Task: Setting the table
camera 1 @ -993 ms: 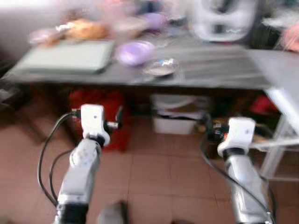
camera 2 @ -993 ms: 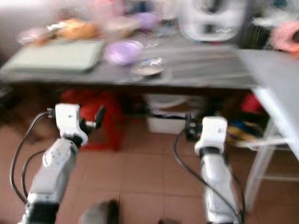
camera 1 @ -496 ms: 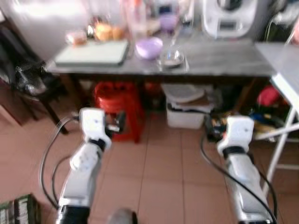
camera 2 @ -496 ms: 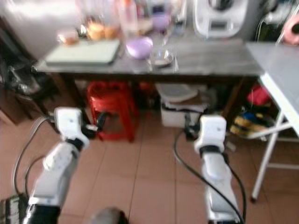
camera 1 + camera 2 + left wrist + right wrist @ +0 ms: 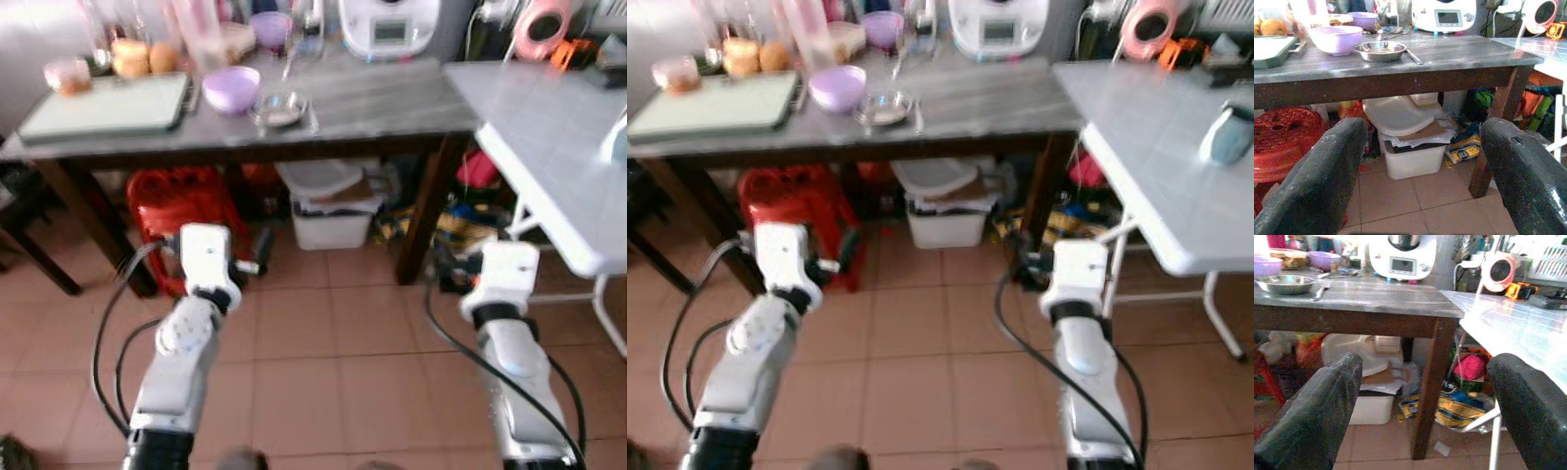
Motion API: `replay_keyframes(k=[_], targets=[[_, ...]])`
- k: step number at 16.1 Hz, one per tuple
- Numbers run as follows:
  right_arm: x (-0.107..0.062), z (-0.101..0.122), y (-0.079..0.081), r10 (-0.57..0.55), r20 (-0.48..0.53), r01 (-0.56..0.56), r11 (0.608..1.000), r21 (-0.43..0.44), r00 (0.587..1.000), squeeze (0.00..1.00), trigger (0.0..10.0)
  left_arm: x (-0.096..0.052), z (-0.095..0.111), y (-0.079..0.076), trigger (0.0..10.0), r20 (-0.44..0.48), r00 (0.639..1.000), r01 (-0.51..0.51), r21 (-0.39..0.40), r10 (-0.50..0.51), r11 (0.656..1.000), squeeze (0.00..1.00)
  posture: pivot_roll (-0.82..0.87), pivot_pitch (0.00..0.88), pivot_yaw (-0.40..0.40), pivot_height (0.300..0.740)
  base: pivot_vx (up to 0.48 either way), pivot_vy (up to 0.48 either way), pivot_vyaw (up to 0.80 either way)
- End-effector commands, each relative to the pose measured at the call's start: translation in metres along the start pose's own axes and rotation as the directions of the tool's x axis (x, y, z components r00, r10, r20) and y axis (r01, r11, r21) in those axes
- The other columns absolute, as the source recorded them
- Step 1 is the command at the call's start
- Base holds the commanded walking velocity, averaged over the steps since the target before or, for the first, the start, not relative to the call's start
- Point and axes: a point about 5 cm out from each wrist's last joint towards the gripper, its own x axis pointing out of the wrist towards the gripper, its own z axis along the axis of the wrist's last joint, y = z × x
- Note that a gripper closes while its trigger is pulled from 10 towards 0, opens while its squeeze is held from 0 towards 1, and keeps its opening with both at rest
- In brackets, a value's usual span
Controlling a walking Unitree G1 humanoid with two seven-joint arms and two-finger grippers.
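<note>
Facing the wooden table (image 5: pixel 392 103), left end effector (image 5: pixel 1415 161) and right end effector (image 5: pixel 1420 396) (both empty) spread wide.

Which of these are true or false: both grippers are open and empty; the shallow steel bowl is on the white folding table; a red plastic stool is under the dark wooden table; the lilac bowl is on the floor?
1. Both grippers are open and hold nothing. True: the left gripper and right gripper have spread fingers.
2. The shallow steel bowl sits on the white folding table. False: it sits on the dark wooden table.
3. A red plastic stool stands under the dark wooden table. True.
4. The lilac bowl lies on the floor. False: it stands on the dark wooden table beside the steel bowl.
</note>
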Motion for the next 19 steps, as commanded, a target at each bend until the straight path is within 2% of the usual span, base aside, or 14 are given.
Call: replay_keyframes(k=[1, 11, 13, 15, 17, 18, 19], targets=[[0.002, 0.002, 0.008, 0.026, 0.01, -0.026, 1.0, 0.015, 1.0, 0.0, 10.0, -0.002, -0.001, 0.009, 10.0, -0.011, 1.0, -0.022, 0.015, 0.022, 1.0, 0.0, -0.02, 0.0, 0.04, 0.74, 0.0, -0.469, 0.0], [0.006, 0.003, 0.01, 0.027, 0.02, -0.027, 0.999, 0.016, 0.999, 0.0, 10.0, 0.0, -0.002, 0.009, 10.0, -0.026, 1.0, -0.006, 0.014, 0.006, 1.0, 0.0, -0.02, 0.0, 0.04, 0.74, 0.0, -0.45, 0.0], [0.005, 0.007, 0.009, 0.037, 0.055, -0.036, 0.999, -0.02, 0.998, 0.0, 10.0, -0.001, -0.003, 0.007, 10.0, -0.033, 0.999, -0.002, 0.02, 0.003, 1.0, 0.0, -0.02, 0.0, 0.04, 0.74, 0.0, -0.418, 0.0], [0.005, 0.009, 0.005, -0.004, 0.057, 0.004, 1.0, 0.0, 0.998, 0.0, 10.0, -0.004, -0.001, 0.01, 10.0, -0.004, 0.999, -0.043, 0.019, 0.043, 0.999, 0.0, -0.02, 0.0, 0.041, 0.74, 0.0, -0.42, 0.0], [0.003, 0.009, 0.008, -0.001, 0.054, -0.003, 0.998, 0.06, 0.999, 0.0, 10.0, -0.007, -0.001, 0.014, 10.0, 0.016, 0.997, -0.078, -0.001, 0.078, 0.997, 0.0, -0.02, 0.0, 0.042, 0.74, 0.0, -0.416, 0.0], [0.0, 0.003, 0.012, -0.021, 0.007, 0.019, 0.981, 0.192, 1.0, 0.0, 10.0, -0.01, -0.004, 0.015, 10.0, 0.007, 0.995, -0.102, -0.016, 0.102, 0.995, 0.0, -0.02, 0.0, 0.037, 0.74, 0.24, -0.412, 0.0], [-0.001, 0.001, 0.014, -0.022, -0.019, 0.026, 0.967, 0.252, 1.0, 0.0, 10.0, -0.012, -0.007, 0.014, 10.0, -0.003, 0.995, -0.104, -0.034, 0.104, 0.994, 0.0, -0.02, 0.0, 0.035, 0.74, 0.255, -0.401, 0.0]])
